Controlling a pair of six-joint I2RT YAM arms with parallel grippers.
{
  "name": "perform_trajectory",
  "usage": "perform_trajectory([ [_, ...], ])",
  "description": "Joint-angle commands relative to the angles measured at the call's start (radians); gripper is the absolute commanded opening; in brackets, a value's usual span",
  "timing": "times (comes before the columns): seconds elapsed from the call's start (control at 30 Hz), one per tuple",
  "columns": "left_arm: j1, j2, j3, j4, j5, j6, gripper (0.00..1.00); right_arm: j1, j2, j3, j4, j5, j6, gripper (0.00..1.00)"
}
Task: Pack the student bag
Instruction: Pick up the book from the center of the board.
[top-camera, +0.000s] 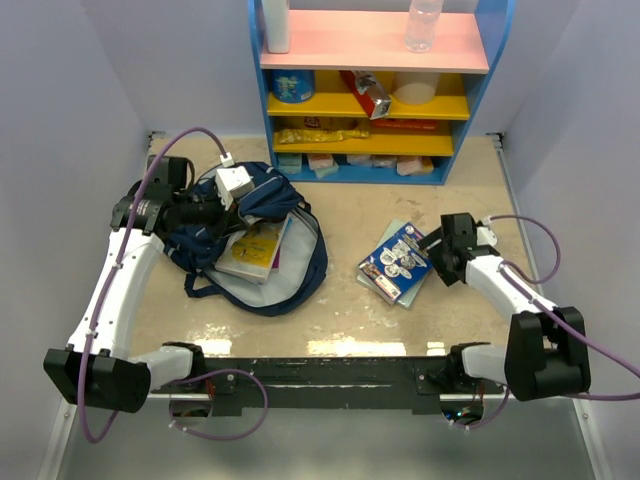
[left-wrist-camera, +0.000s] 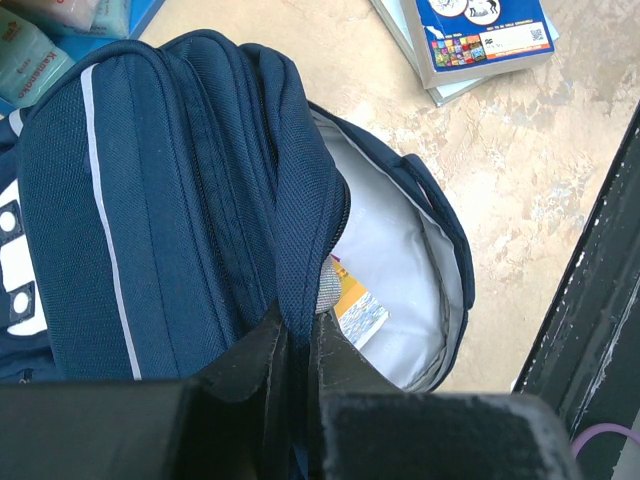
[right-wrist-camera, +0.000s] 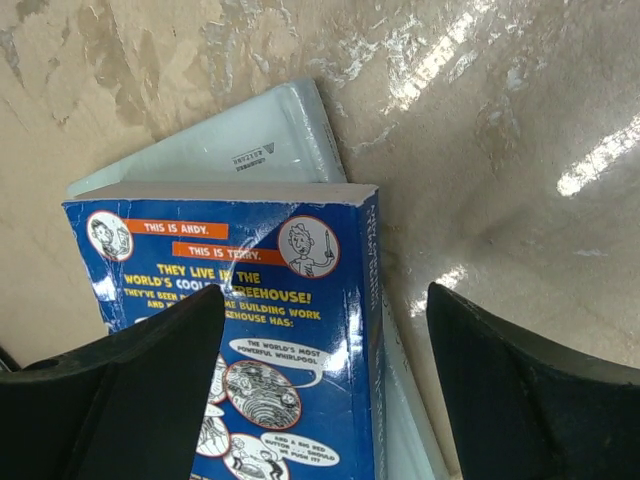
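The student bag (top-camera: 205, 240), navy blue with a thin light stripe, lies open on the left of the table. A yellow-covered book (top-camera: 252, 250) sits in its pale grey lining. My left gripper (left-wrist-camera: 297, 335) is shut on the fabric rim of the bag's (left-wrist-camera: 180, 200) opening, holding it up, and the book's corner (left-wrist-camera: 358, 310) shows just beyond. A blue illustrated book (right-wrist-camera: 250, 300) lies on a whitish book (right-wrist-camera: 250, 140) at centre right. My right gripper (right-wrist-camera: 325, 320) hangs open over the blue book's spine edge. One finger is above the cover and the other above bare table.
A blue shelf unit (top-camera: 375, 90) with pink and yellow boards stands at the back, holding a bottle (top-camera: 424, 25), packets and boxes. A black rail (top-camera: 330, 370) runs along the near edge between the arm bases. White walls close in both sides.
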Motion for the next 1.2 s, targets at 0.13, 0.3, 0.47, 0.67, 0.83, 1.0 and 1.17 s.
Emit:
perform_trajectory([
  [0.13,-0.004,-0.003,0.012,0.100,0.104,-0.010,0.00,-0.008,-0.004,-0.111,0.240,0.019,0.071,0.80],
  [0.3,-0.004,0.000,0.006,0.105,0.110,-0.016,0.00,-0.008,0.082,-0.126,0.325,-0.015,0.086,0.68],
  [0.47,-0.004,0.003,0.004,0.102,0.108,-0.016,0.00,-0.008,0.059,-0.203,0.372,-0.011,0.133,0.41],
  [0.67,-0.004,0.000,-0.014,0.105,0.113,-0.016,0.00,-0.008,-0.042,-0.246,0.301,0.035,0.163,0.00],
  [0.83,-0.004,-0.008,-0.022,0.108,0.116,-0.016,0.00,-0.008,-0.149,-0.220,0.206,0.037,0.146,0.00],
  [1.0,-0.004,-0.012,-0.024,0.114,0.115,-0.016,0.00,-0.008,-0.314,-0.218,0.184,-0.058,0.112,0.00],
  [1.17,-0.006,-0.011,-0.010,0.117,0.119,-0.029,0.00,-0.005,-0.366,-0.179,0.292,-0.299,0.052,0.00],
])
